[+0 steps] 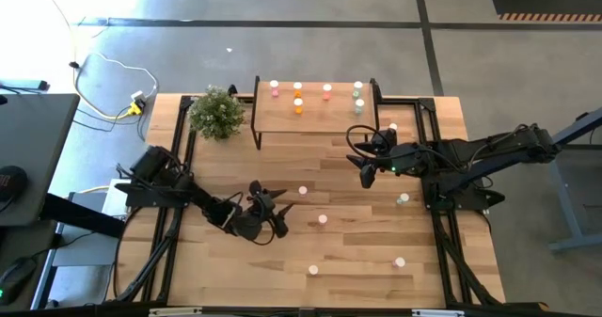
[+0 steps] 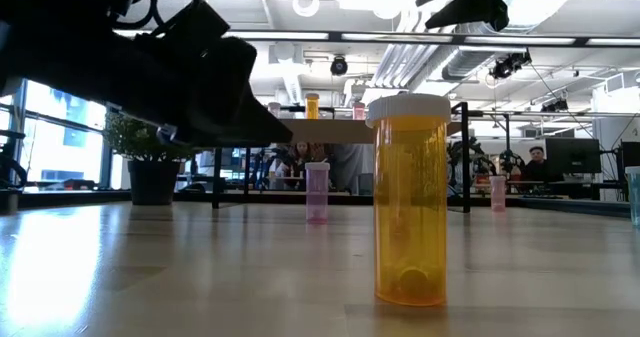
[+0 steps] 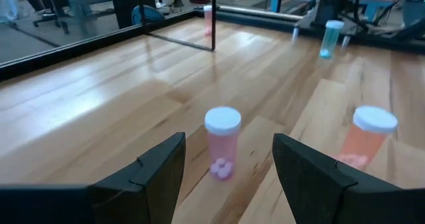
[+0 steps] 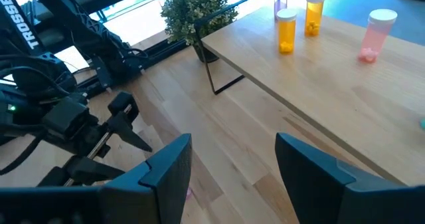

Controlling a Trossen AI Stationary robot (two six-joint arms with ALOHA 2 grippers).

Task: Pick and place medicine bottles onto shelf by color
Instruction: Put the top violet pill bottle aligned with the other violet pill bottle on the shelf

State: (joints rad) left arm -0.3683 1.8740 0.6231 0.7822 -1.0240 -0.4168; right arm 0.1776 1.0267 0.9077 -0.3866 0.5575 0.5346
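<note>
Lower centre of the high view: left gripper (image 1: 282,213) sits low over the tabletop (image 1: 357,261), fingers spread and holding nothing.
Left target: a pink bottle (image 3: 222,143) stands upright just ahead of the open fingers in the left wrist view (white cap, pills at the bottom); in the high view it is probably the dot at centre (image 1: 303,192).
Right gripper (image 1: 366,179): right of centre in the high view, below the shelf's lower edge, jaws apart and empty.
Shelf (image 1: 315,121): upper centre of the high view, already carrying bottles, pink and orange ones toward its left (image 1: 298,104) and pale green ones at its right end (image 1: 358,93).
Loose bottles: several more dots across the lower right of the high view, among them a pink one (image 1: 323,219) and a pale green one (image 1: 403,199).
Step in hand: my reading is an approach by the left arm to the pink bottle, not yet a grasp.
Next move: ease forward until the bottle stands between the fingers, then close on its body below the cap.
Open room: bare wood all round that bottle; a neighbouring orange-pink bottle (image 3: 368,136) stands apart from it.
Edges: the plant (image 1: 217,113) and the shelf's black legs crowd the shelf's left end.
</note>
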